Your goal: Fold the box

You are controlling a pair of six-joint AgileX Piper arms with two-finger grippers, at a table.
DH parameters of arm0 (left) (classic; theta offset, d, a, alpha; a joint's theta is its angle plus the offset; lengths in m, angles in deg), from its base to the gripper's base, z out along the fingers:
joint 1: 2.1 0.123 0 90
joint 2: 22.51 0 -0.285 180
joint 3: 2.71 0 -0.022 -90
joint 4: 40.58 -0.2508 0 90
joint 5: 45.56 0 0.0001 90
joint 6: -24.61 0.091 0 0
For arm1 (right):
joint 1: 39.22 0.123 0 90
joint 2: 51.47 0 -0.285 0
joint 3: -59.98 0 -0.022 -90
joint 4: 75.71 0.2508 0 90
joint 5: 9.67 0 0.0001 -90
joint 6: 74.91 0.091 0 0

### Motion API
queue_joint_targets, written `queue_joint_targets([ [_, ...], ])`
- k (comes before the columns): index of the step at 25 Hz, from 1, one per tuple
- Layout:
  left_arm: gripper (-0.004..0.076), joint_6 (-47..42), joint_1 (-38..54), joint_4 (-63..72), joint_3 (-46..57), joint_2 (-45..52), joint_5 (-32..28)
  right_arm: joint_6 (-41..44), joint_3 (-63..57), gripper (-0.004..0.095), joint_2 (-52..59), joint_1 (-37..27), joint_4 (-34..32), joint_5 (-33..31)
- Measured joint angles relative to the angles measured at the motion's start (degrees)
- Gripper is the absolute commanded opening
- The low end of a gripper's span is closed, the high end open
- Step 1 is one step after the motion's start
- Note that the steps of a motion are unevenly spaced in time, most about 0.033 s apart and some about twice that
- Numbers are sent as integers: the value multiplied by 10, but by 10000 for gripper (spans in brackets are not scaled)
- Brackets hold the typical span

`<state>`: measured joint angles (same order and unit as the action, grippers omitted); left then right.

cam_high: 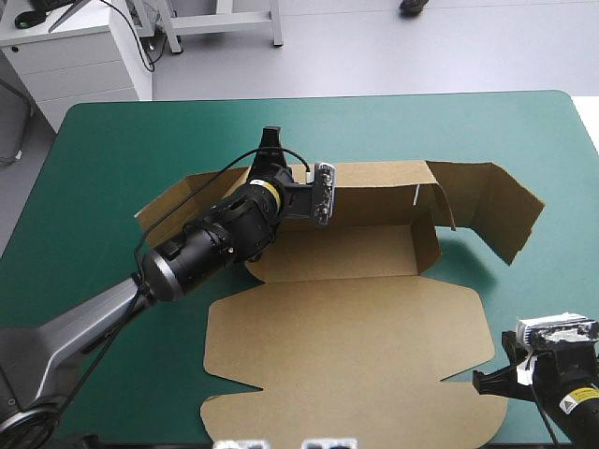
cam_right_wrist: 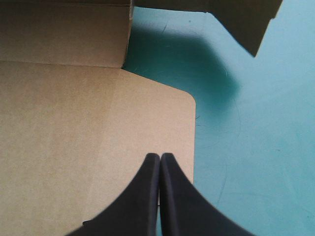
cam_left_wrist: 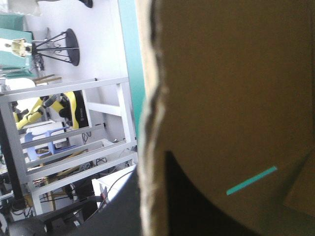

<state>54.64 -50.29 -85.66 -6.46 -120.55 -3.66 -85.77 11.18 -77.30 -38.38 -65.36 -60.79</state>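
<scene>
— Where do we find the box?

— We see the box point(cam_high: 346, 318) in the middle of the high view, on the teal-green cover point(cam_high: 112, 140). Its lid point(cam_high: 346, 374) lies flat in the lower middle of the frame, and the far wall point(cam_high: 374, 182) stands up above it. The right flap point(cam_high: 491, 210) rises, tilted, at the right of the frame. The left flap point(cam_high: 173, 210) is at the left, partly behind the arm.

— And the left gripper?

— The left gripper point(cam_high: 270, 142) comes in from the lower left of the frame and reaches to the far wall, near its left end. In its wrist view the brown board fills about the right half. We see one black finger point(cam_left_wrist: 118, 216) on one side of the board's edge and a dark shape on the other side. So we say it pinches the wall, with the sheet between the fingers.

— What about the right gripper?

— The right gripper point(cam_right_wrist: 160, 160) has its fingers pressed together into one point, and nothing is between them. In its wrist view the tips are over the lid, near its rounded corner. In the high view this arm sits in the lower right corner of the frame, just beside the lid's right edge and well apart from the left gripper.
</scene>
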Motion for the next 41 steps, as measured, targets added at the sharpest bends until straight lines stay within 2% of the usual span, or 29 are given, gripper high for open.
queue_joint_targets([
  [5,-8,-68,0,-54,38,12,-16,4,0,-19,0,0,0,10],
  [13,-8,-103,0,-115,66,13,-59,9,0,-19,0,0,26,25],
  [16,-8,-165,0,-169,85,13,-71,9,0,-19,0,0,37,25],
  [19,-8,-235,0,-231,106,14,-75,9,0,-19,0,0,46,27],
  [28,-8,-294,-5,-259,136,20,-74,10,60,-18,-24,0,50,36],
  [32,-8,-308,-5,-260,136,21,-65,9,139,-18,-120,0,50,45],
  [36,-8,-312,-5,-260,137,21,-52,1,273,-18,-274,0,50,50],
  [41,-8,-312,-5,-260,139,21,-60,-19,448,-18,-454,0,48,-5],
])
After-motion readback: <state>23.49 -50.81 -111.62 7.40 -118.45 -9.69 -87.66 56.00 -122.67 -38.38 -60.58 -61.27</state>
